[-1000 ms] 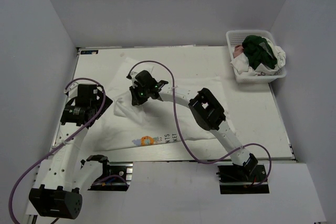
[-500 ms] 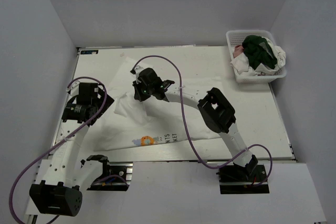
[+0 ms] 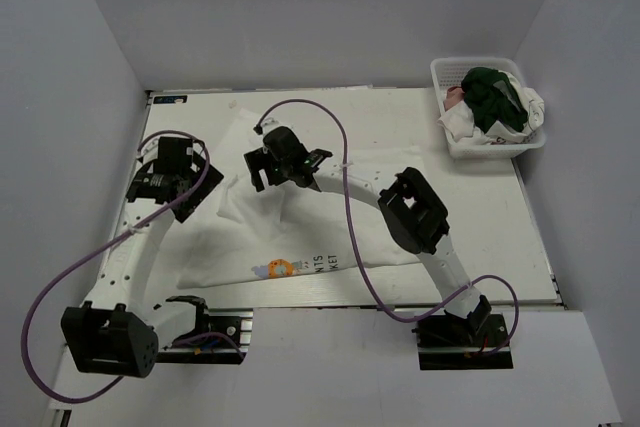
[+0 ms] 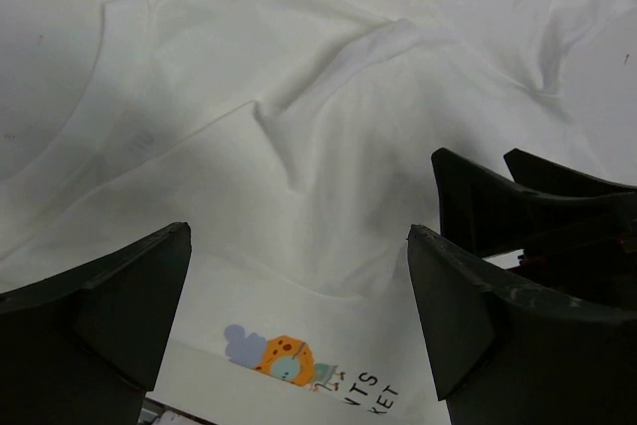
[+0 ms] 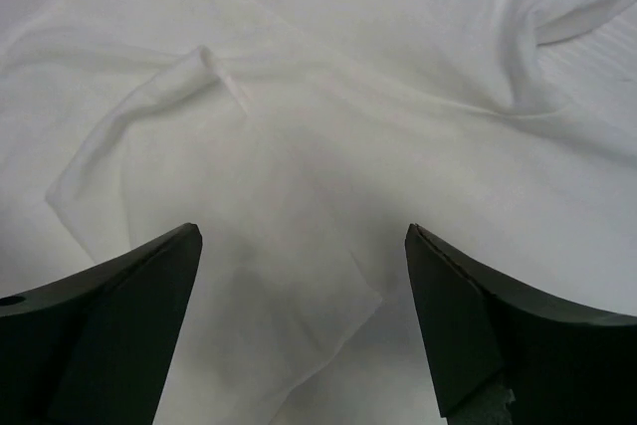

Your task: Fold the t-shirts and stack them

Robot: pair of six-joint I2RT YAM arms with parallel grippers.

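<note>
One white t-shirt (image 3: 300,237) is lying crumpled on the table (image 3: 480,207), left of the basket (image 3: 450,69). Its long axis is running left to right, with the printed side pointing nearward. Three more are sitting heaped in the basket: dark green shirt (image 3: 490,92), pink shirt (image 3: 455,97) and plain white shirt (image 3: 530,107). The left gripper (image 4: 299,236) and right gripper (image 5: 302,231) are hovering over the spread shirt, fingers wide apart, holding nothing.

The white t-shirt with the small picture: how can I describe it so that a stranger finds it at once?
On the white table, left of centre, one white t-shirt lies spread out and creased. Unlike the shirts heaped in the basket at the far right corner, it shows a small multicoloured graphic with dark lettering near its near edge.
</note>
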